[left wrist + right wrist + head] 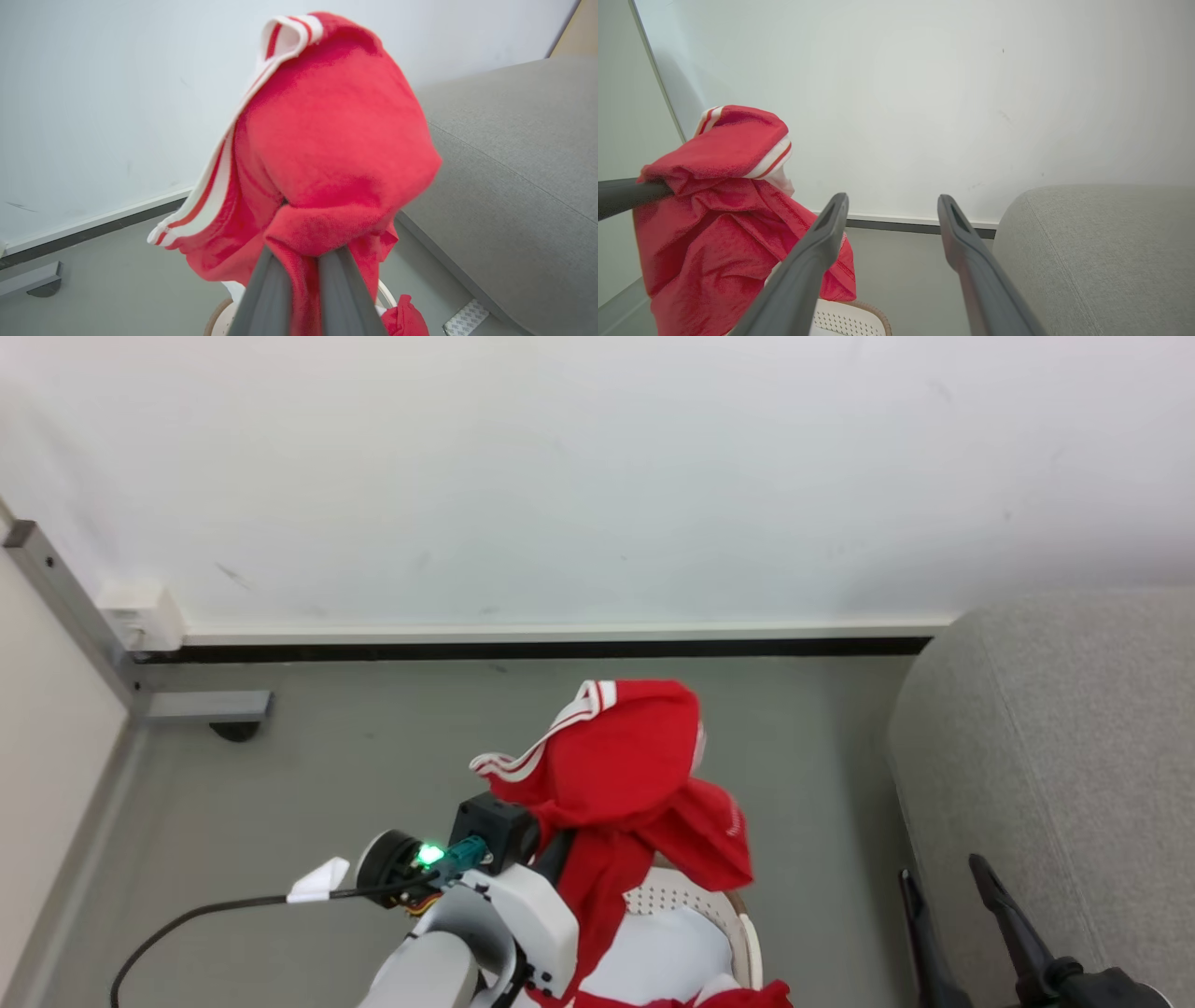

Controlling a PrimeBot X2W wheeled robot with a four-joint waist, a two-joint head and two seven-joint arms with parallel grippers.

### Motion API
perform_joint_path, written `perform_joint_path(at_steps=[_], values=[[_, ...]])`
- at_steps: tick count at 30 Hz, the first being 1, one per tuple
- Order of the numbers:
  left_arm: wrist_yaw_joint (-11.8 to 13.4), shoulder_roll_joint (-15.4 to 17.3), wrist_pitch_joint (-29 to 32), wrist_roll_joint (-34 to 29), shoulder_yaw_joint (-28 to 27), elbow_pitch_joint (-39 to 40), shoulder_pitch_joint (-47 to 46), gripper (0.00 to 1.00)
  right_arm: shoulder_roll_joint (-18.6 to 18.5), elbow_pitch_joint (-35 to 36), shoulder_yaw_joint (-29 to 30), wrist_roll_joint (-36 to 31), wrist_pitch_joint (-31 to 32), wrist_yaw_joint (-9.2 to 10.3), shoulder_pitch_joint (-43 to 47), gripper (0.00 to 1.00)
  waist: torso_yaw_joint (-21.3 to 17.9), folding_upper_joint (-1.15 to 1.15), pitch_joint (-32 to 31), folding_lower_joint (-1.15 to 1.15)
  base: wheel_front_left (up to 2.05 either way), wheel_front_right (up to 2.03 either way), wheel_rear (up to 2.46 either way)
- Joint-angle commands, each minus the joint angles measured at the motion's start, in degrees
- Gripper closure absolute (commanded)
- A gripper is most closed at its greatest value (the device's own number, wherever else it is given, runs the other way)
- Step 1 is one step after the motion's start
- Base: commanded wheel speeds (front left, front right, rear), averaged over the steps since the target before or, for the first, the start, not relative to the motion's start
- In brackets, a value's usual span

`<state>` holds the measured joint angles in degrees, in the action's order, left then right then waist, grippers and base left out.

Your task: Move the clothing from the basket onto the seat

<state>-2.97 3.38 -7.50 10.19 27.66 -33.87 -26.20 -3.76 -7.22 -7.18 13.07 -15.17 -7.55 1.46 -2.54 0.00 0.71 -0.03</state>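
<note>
One red white-striped garment clamped in left gripper above one white laundry basket, a second red piece inside it; one grey sofa right of basket; right gripper, two fingers apart.

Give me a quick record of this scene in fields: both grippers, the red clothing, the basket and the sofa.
left gripper: shut on the clothing, held above the basket
right gripper: open, holding nothing, near the seat
clothing: red with white stripes, draped over the left gripper, hanging toward the basket
basket: on the floor, more red cloth inside
seat: grey, right of the basket, no clothing seen on it
</note>
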Motion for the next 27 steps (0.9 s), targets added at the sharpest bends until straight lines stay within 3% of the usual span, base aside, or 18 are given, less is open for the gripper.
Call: perform_joint_path(at_steps=[1, 7, 14, 21, 27], values=[[0.26, 0.78, 1.24, 0.29, 0.05, 3.20, 1.49, 1.00, -0.59, 0.52, -0.66, -0.63, 0.03, 0.12, 0.50, 0.00, 1.09, 0.00, -1.15, 0.03, 0.00, 0.00, 0.00], [0.15, 2.08, 6.76, 0.66, 1.54, 16.05, 5.48, 1.00, -2.88, 2.06, -6.11, -1.81, 0.03, 0.12, -0.62, 0.00, 1.25, 0.00, -1.29, 0.03, 0.00, 0.00, 0.00], [-0.93, 3.81, 13.59, 1.52, 4.29, 27.97, 9.24, 1.00, -11.14, 1.49, -17.57, -1.79, 0.03, 0.12, -6.27, 0.00, 0.70, 0.00, -1.11, 0.03, 0.00, 0.00, 0.00], [-2.45, 3.39, 16.93, 2.73, 8.62, 32.57, 9.97, 1.00, -19.19, -4.35, -31.33, 1.48, 0.32, 0.12, -15.29, 0.00, 1.10, 0.00, -1.54, 0.03, 0.00, 0.00, 0.00], [-3.46, 2.51, 17.22, 4.95, 12.00, 33.20, 9.76, 1.00, -19.85, -9.28, -39.85, 6.48, 0.25, 0.13, -22.24, 0.00, 1.66, 0.00, -2.26, 0.03, 0.00, 0.00, 0.00]])
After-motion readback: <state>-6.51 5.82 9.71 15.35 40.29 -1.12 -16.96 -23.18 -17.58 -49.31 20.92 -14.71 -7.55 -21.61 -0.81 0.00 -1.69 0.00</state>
